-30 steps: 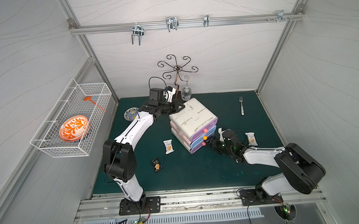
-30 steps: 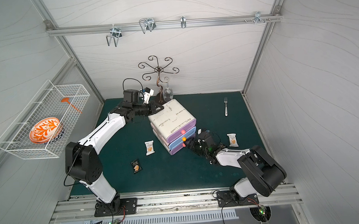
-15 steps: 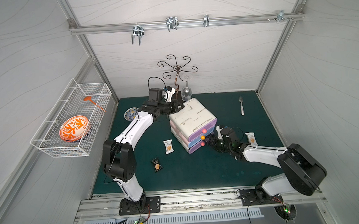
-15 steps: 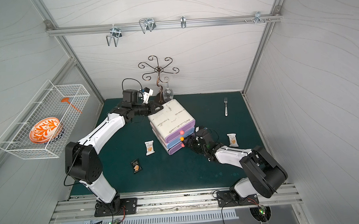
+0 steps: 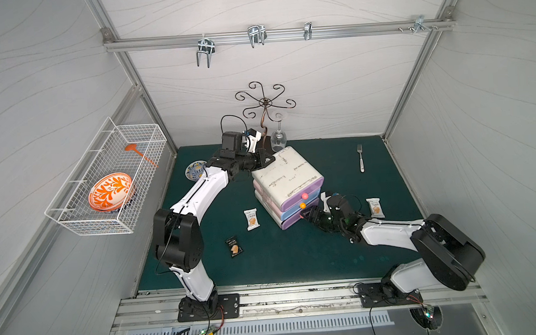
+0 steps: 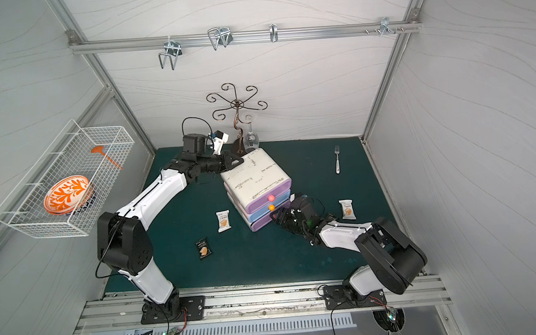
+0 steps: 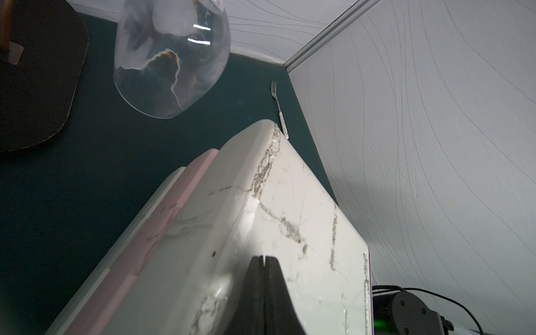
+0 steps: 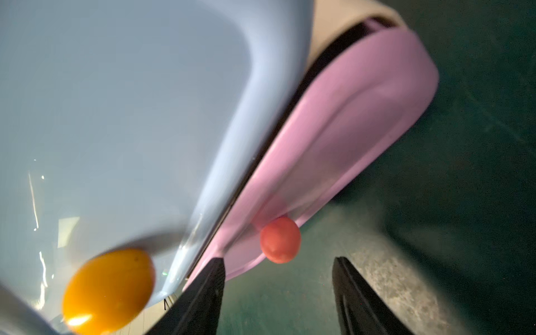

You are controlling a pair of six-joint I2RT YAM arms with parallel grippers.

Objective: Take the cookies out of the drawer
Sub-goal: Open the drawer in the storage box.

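Though beside drawer, right fingers apart

This is a robot test cell in a lab, not a lived-in room. In both top views, plain white wall panels sit in bare aluminium posts, and a metal rail with hooks crosses the upper part of the frame. Along the lower edge, the left arm and right arm are bolted to a metal track, with loose cables and a lit circuit board just below. The bench is a dark green mat set with household props: a drawer unit, a fork and a wine glass under a scrolled stand. At the left of the frame, a wire basket on the wall holds a plate.
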